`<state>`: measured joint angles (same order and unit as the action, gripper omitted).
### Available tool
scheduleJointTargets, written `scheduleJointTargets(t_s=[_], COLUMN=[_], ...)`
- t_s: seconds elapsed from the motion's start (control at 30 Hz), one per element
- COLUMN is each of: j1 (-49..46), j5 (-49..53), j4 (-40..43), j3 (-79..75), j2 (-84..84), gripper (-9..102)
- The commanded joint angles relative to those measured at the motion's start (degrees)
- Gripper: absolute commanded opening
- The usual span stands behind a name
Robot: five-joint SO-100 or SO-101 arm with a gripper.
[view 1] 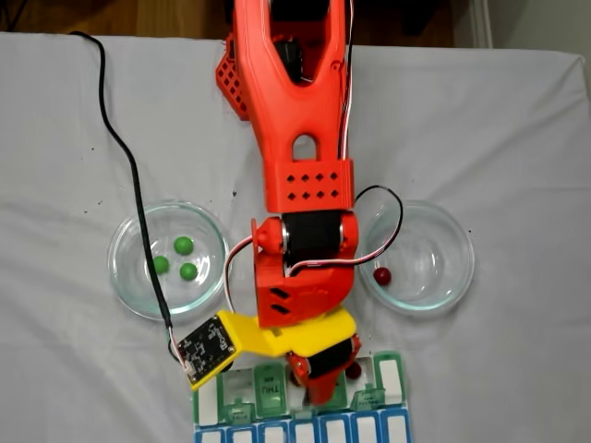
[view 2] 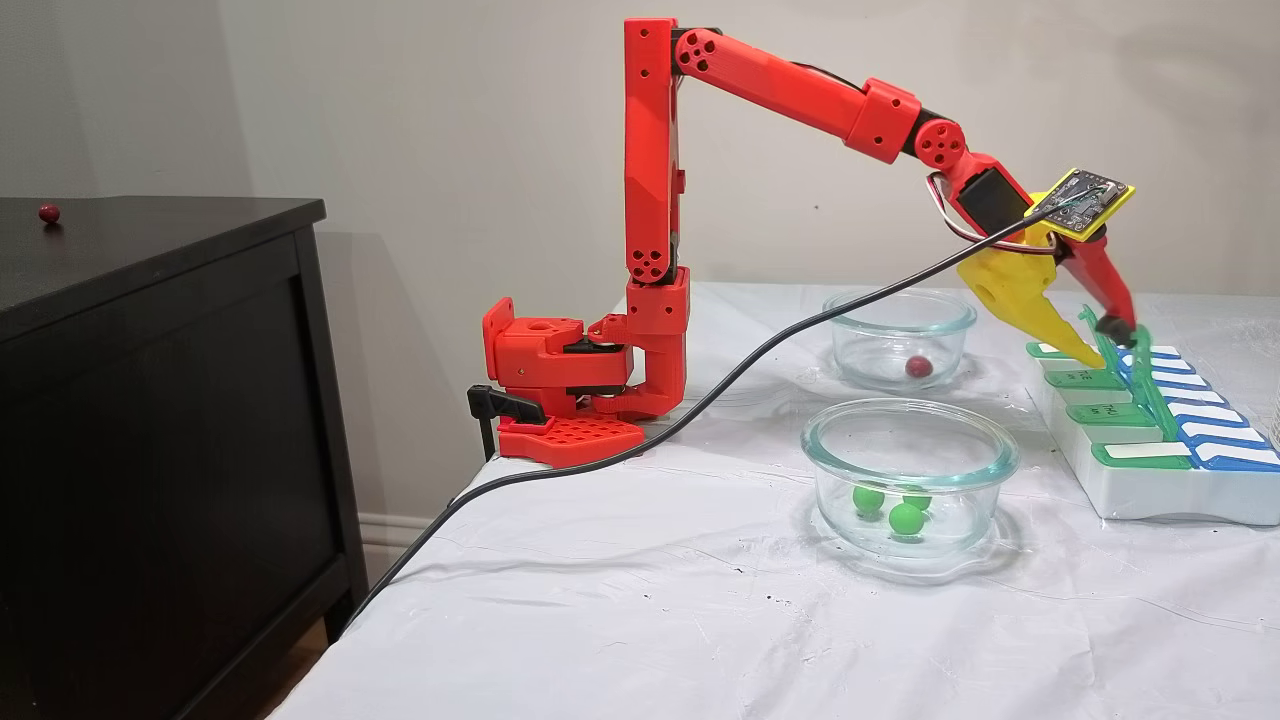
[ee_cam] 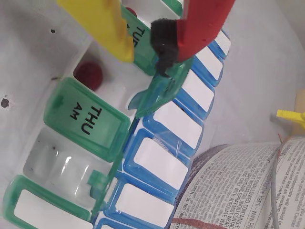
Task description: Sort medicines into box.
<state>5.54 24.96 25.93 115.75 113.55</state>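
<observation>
Gripper (ee_cam: 145, 55) hangs over the pill organizer (ee_cam: 157, 157), fingers parted, nothing between them. One dark red pill (ee_cam: 88, 75) sits in an open compartment beside the THU AM lid (ee_cam: 86, 119). Pills look light, hard, glossy: likely to roll, so pinch across the middle.

**Home room, tabletop setup**

Looks like a domestic room: plain beige wall (view 2: 400, 120), white baseboard (view 2: 385, 528), dark wooden cabinet (view 2: 150, 420), wood flooring (view 1: 120, 17), and a table draped in wrinkled white cloth (view 2: 650, 600).
</observation>
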Motion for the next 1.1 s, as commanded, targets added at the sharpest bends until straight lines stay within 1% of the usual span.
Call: scheduleJointTargets(t_s=[0.0,0.2,0.37,0.43,0.6,0.73,0.8,0.9,1.07], j1=[1.93,11.69,20.39,22.41,25.14,26.02,26.02,25.14,24.17], j5=[0.44,4.04,7.47,6.94,-0.62,-4.92,-5.80,-6.59,-8.96], j4=[4.83,17.93,24.61,26.37,26.72,27.51,25.75,22.41,16.61], j3=[-1.58,-1.32,0.44,1.58,5.01,6.59,8.17,8.96,10.55], j2=[13.45,18.46,19.60,19.34,17.93,16.35,15.56,13.45,9.58], gripper=[0,0,0,0,2,8,10,16,17])
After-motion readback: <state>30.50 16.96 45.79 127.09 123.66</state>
